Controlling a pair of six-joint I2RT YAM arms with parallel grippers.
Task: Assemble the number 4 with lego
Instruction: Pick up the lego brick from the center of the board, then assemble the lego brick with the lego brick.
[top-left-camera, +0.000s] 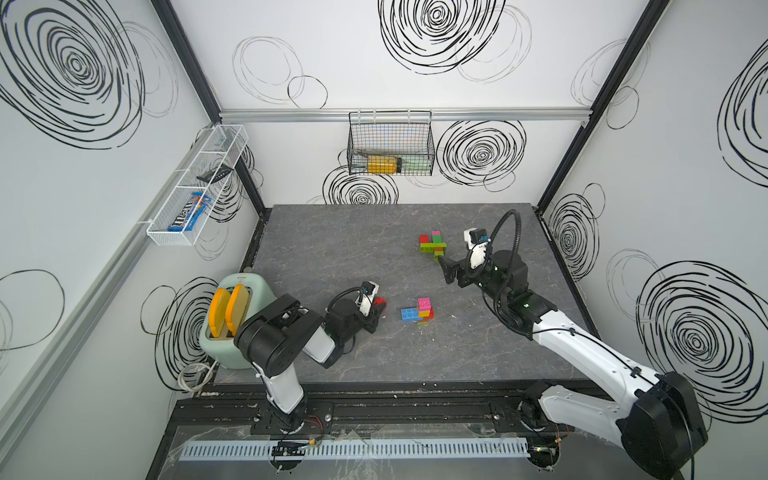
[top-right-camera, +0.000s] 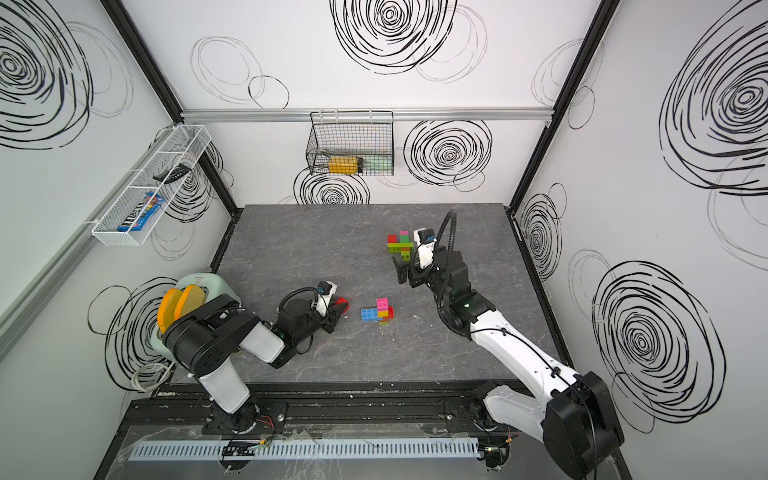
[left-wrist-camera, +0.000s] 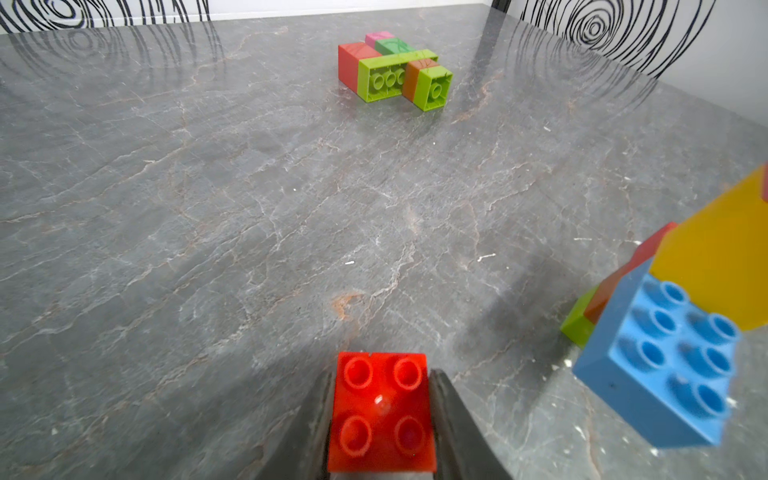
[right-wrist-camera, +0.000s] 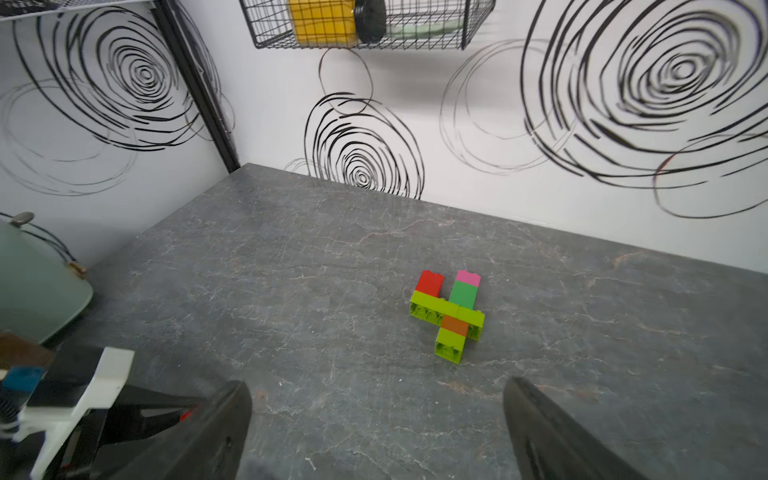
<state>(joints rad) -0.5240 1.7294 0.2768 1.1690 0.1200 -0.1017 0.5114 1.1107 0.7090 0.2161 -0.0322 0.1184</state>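
L gripper (left-wrist-camera: 382, 378) pinches a red brick (left-wrist-camera: 381, 415) low at the table (left-wrist-camera: 208, 187), beside the blue-pink-yellow cluster (top-left-camera: 417, 312). R gripper (right-wrist-camera: 376, 386) hangs spread wide, empty, near the green 4-shape (right-wrist-camera: 451, 316) farther back. Imo: carry the brick level, match its studs to the flat-lying build, and have R brace it before pressing.

Lego cluster (right-wrist-camera: 451, 316) on grey table (right-wrist-camera: 291, 270), right gripper (right-wrist-camera: 376, 384) (jaws wide) nearby

Lettering: "m&m's" | on: blue candy packet (top-left-camera: 189, 217) | place: near-end compartment of white wire shelf (top-left-camera: 165, 240) | toaster (top-left-camera: 245, 291) mark: unreadable
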